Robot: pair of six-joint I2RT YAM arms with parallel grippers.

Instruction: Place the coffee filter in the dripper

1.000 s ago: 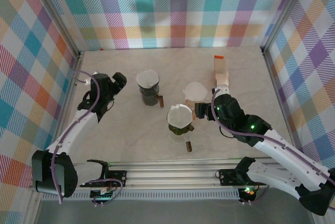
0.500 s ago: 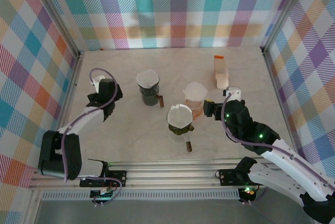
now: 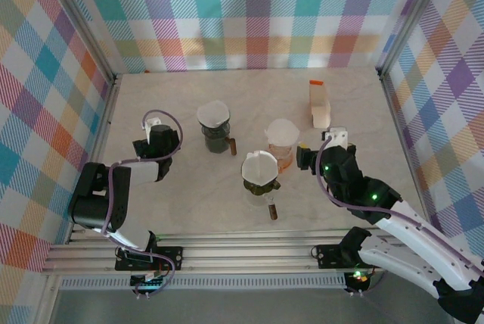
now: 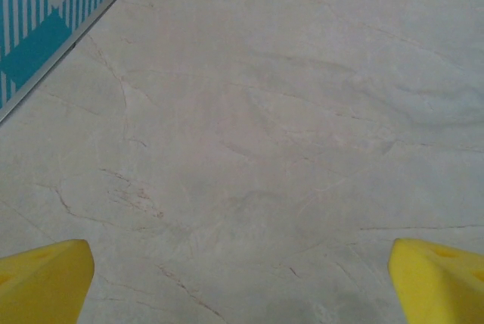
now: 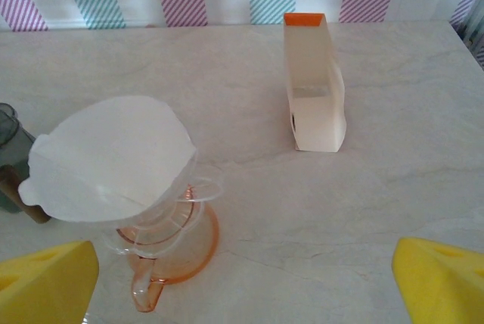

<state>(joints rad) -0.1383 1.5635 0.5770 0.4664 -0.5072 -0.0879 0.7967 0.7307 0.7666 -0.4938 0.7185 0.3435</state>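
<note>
On the left side of the table [image 3: 181,210], the left gripper [image 3: 161,141] hangs low over the bare top. Its yellow fingertips [image 4: 45,282] stand wide apart, and nothing is between them.

Next to the right is a dark green dripper [image 3: 215,139] with a brown handle. A white coffee filter [image 3: 212,115] sits in its top.

Nearer to the arms is a clear dripper [image 3: 259,188], also with a brown handle. It has a white filter [image 3: 259,166] in it too.

Just right of the middle stands an orange dripper [image 5: 170,244]. A white paper filter [image 5: 110,157] sits in it, open like a cone and leaning a bit to the left.

The right gripper [image 3: 302,159] is just beside the orange dripper, on its right. Its yellow fingertips [image 5: 45,275] are spread wide and hold nothing. They do not touch the dripper.

Farther back on the right is a cream filter box [image 5: 314,89] with an orange top edge. It stands upright, well apart from the drippers.
</note>
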